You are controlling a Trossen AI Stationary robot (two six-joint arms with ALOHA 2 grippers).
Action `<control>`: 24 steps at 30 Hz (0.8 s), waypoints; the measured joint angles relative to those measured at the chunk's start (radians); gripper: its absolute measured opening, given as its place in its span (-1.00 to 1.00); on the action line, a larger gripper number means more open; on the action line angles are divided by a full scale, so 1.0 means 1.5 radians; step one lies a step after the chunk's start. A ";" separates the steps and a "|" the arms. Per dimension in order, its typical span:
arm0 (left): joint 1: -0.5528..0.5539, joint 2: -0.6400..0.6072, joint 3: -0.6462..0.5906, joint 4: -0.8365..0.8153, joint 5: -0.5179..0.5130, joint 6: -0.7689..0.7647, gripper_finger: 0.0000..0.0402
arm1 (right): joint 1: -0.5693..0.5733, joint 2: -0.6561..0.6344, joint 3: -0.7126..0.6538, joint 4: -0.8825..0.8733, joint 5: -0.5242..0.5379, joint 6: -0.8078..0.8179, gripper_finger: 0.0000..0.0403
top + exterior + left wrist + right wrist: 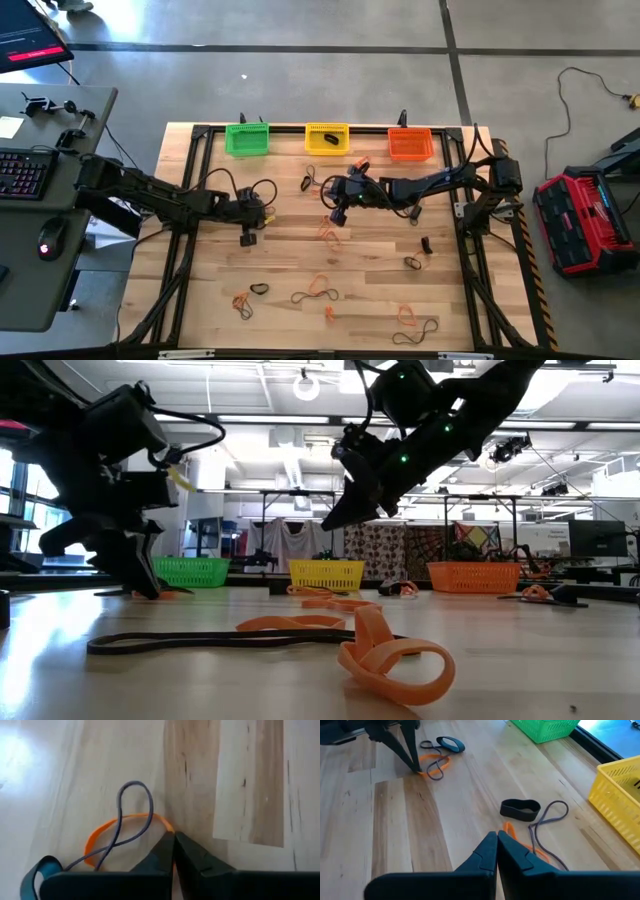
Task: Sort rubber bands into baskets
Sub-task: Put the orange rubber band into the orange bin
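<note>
Three baskets stand along the table's far edge: green (pixel 247 139), yellow (pixel 327 138), orange (pixel 410 144). My left gripper (pixel 173 840) is down at the table left of centre, shut on an orange rubber band (pixel 120 822). A thin grey band (pixel 135 805) crosses that orange one, and a blue band (pixel 40 870) lies beside it. My right gripper (pixel 497 837) hangs shut above the table's middle (pixel 330 525) with nothing in it. Below it lie a black band (pixel 520 808), a thin grey band (pixel 552 817) and an orange band (pixel 512 831). My left gripper pinches the orange band at the side of its loop (pixel 167 824) between the two fingertips. The fingers slant steeply down from the table's left, and their tips (pixel 416 769) reach the tabletop. The band lies flat on the table, slack, with the grey band across it.
More orange and dark bands lie scattered over the near half of the table (pixel 320 290), (pixel 258 289), (pixel 405 318), (pixel 413 263), and some close to the low camera (pixel 390 655). A desk with a keyboard (pixel 25 170) stands to the left, a red case (pixel 585 220) to the right.
</note>
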 joint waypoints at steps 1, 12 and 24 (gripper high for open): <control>0.000 0.000 0.000 -0.001 0.002 -0.002 -0.97 | 0.000 0.000 0.000 0.000 0.000 0.000 -1.00; -0.002 -0.023 0.079 -0.069 0.094 -0.015 -1.00 | 0.035 0.000 0.000 0.014 0.019 -0.052 -0.87; -0.001 -0.023 0.147 0.001 0.145 -0.042 -1.00 | 0.057 0.000 0.001 0.094 0.005 -0.077 -0.29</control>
